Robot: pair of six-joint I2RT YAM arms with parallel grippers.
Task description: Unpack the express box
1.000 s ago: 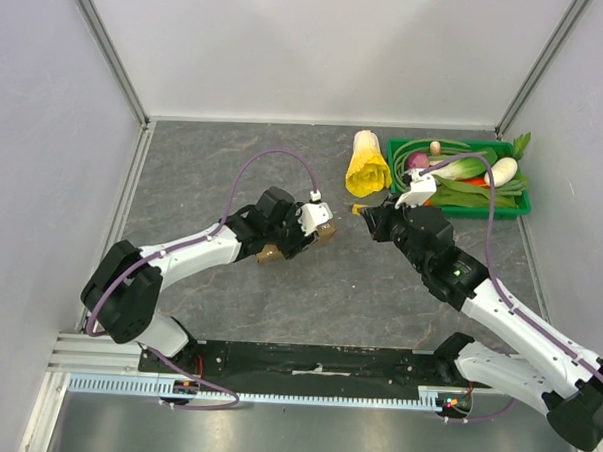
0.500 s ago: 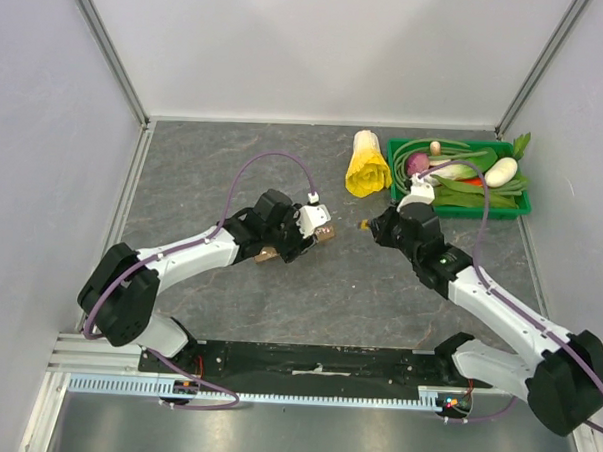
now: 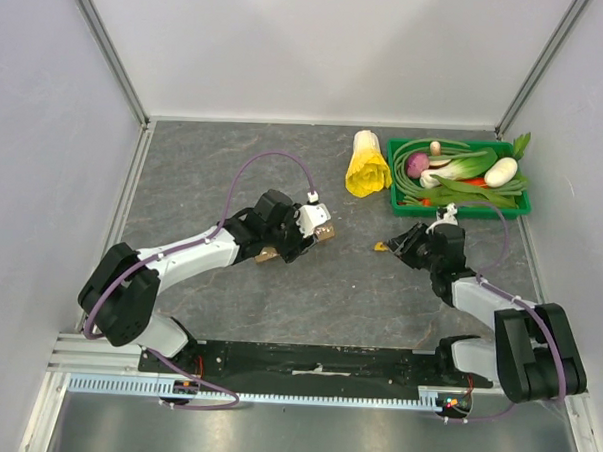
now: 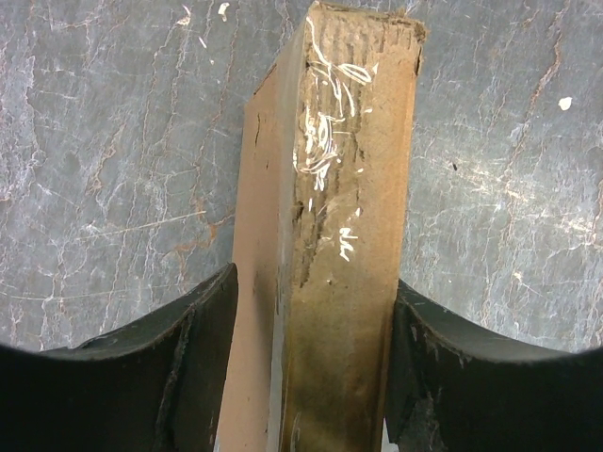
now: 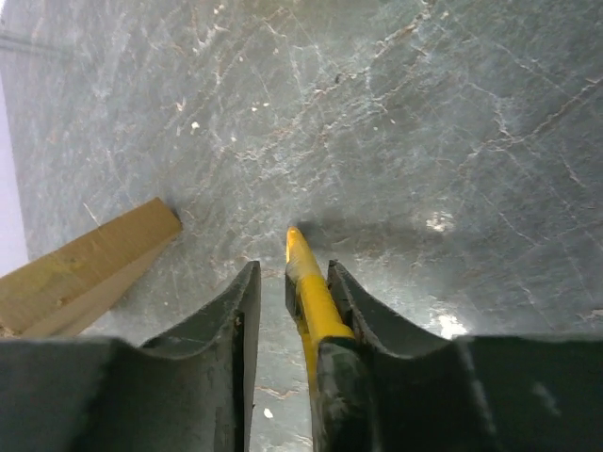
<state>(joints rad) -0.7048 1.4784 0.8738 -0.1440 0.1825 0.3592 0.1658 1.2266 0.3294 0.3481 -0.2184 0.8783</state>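
The left gripper [image 3: 299,242], seen from above, is clamped across the express box [image 3: 325,232]. The box sits a little toward 9 o'clock from the middle of the grey table [image 3: 214,162], and brown cardboard shows on either side of the fingers. The right gripper [image 3: 393,244] is at 3 o'clock from the box and apart from it, with a small yellow piece [image 3: 381,246] at its tip. A green tray [image 3: 461,206] of vegetables lies toward the table's 2 o'clock corner, with a yellow leafy head [image 3: 367,167] just beside it at 9 o'clock.

In the left wrist view, both black fingers [image 4: 188,367] press the box's sides. Its narrow face runs toward 12 o'clock, plain brown with white scuffs.

In the right wrist view, the jaws stand narrowly apart. The yellow piece lies against the 3 o'clock finger, with a gap to the other. A corner of the box shows at 9 o'clock.
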